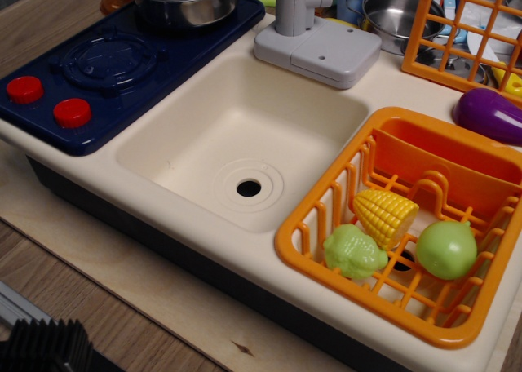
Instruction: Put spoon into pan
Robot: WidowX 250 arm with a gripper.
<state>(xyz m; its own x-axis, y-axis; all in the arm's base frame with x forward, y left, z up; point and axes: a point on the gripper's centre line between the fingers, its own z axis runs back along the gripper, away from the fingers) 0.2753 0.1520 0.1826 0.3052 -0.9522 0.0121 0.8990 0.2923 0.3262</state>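
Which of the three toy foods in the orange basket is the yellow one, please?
The corn cob, ridged and yellow, lying between the pale green leafy vegetable and the round green fruit in the orange basket.

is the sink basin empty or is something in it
Empty. The sink basin shows only its bare cream floor and the open drain hole; the corn and other toy food sit in the orange rack beside it.

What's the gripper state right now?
Gripper: not in view in this frame, so open or closed cannot be told. Only the spoon's tip is visible, over the pan.
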